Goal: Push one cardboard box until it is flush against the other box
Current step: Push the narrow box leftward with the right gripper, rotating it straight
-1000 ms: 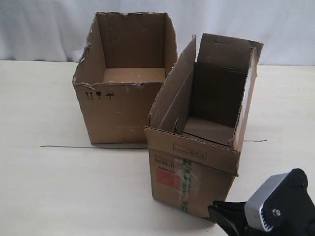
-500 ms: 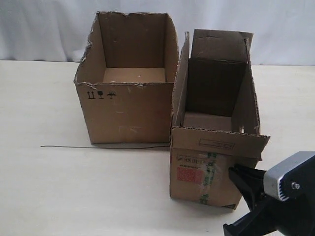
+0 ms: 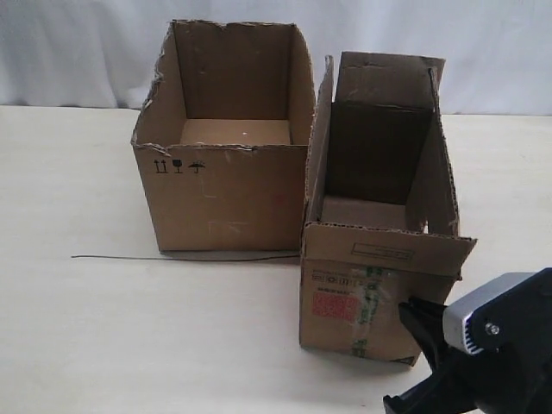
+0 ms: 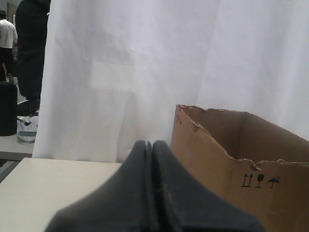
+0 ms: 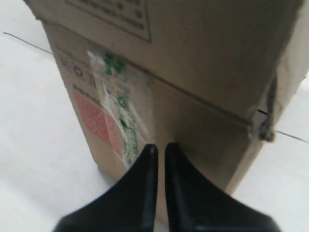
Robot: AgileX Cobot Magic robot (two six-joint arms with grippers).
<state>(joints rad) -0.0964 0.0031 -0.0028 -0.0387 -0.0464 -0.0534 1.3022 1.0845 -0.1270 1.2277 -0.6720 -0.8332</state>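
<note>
The exterior view shows both boxes side by side on the table [image 3: 103, 336]. The cardboard box [image 3: 379, 285] stands on the right, flaps up. Its left wall lies along the right wall of the other box [image 3: 220, 194] with no gap to be seen, and its near end juts out closer to the camera. Only that view takes in both boxes, plus a thin dark wire [image 3: 172, 257] lying on the table at the foot of the other box. The right wrist view looks close at the cardboard box's end, where the red label [image 5: 94, 118] and green-printed tape [image 5: 120, 104] are plain. There the right gripper [image 5: 159, 147] is clenched on nothing, a thin slit between its fingers, the tips seemingly against the end face low down. The left wrist view shows the left gripper [image 4: 149, 145], fingers pressed together and empty, well back from the other box, whose ragged rim and black symbols [image 4: 260, 180] it catches. The table is pale cream and matte. A white curtain [image 3: 86, 52] hangs behind it, and past its edge the left wrist view shows a person in dark clothes [image 4: 31, 48].
</note>
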